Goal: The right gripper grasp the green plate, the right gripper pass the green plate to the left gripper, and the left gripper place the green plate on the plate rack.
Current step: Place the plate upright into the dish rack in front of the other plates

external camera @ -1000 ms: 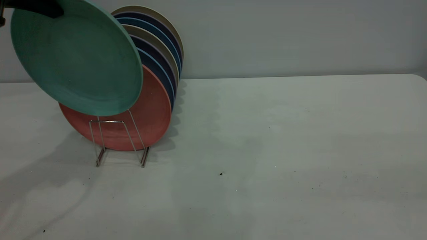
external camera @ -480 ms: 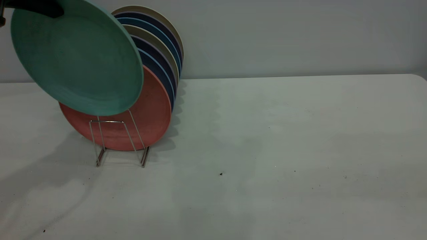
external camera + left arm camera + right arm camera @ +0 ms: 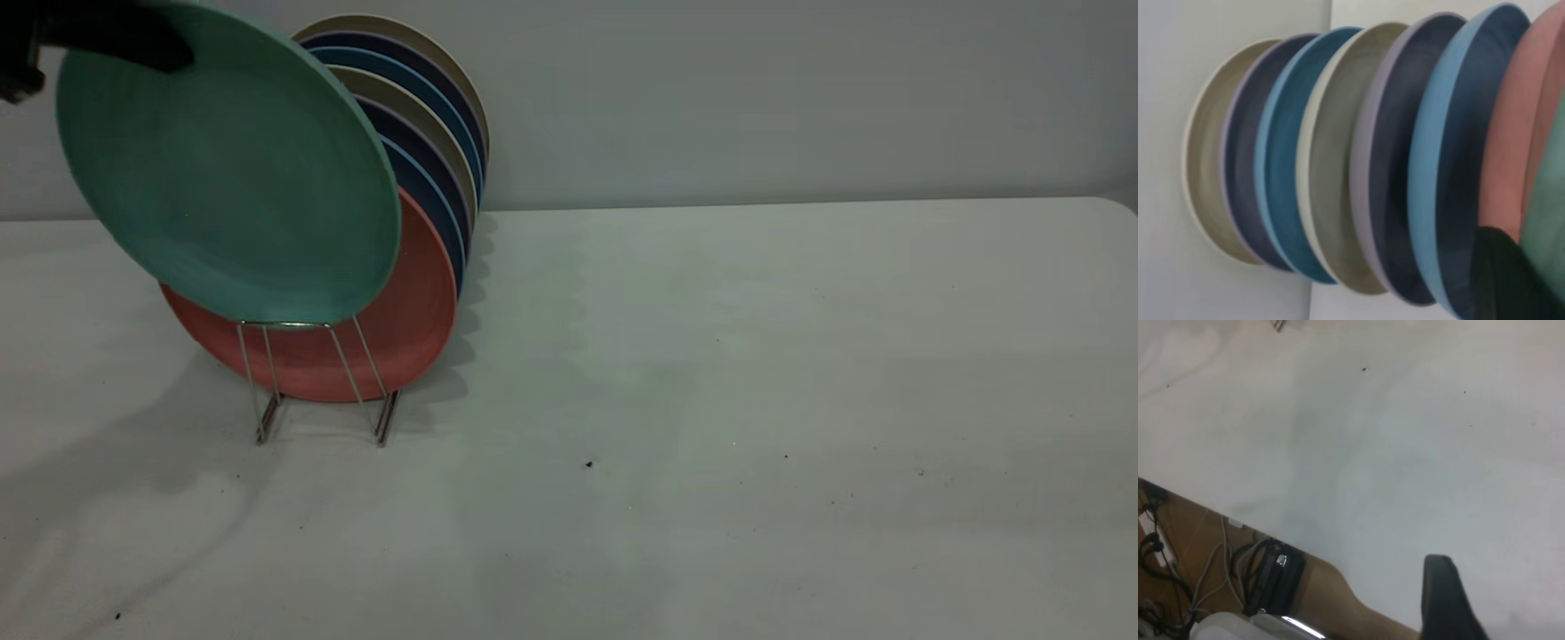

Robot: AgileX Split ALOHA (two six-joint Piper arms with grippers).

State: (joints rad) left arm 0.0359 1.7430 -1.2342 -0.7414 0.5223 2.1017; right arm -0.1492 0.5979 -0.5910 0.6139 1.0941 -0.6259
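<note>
The left gripper [image 3: 133, 40] is clamped on the upper rim of the green plate [image 3: 227, 169], a round, matte, shallow disc hanging tilted below it. The plate's lower edge hangs just above the front loop of the thin wire rack [image 3: 311, 373]. Behind stand seven plates [image 3: 1338, 160]: one salmon, four blue, two beige. The right gripper [image 3: 1445, 600] shows one black finger; grip unclear.

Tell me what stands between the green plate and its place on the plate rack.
Nothing visible. The left gripper holds the green plate just above the plate rack, whose front slot, before the salmon-pink plate, looks free.
</note>
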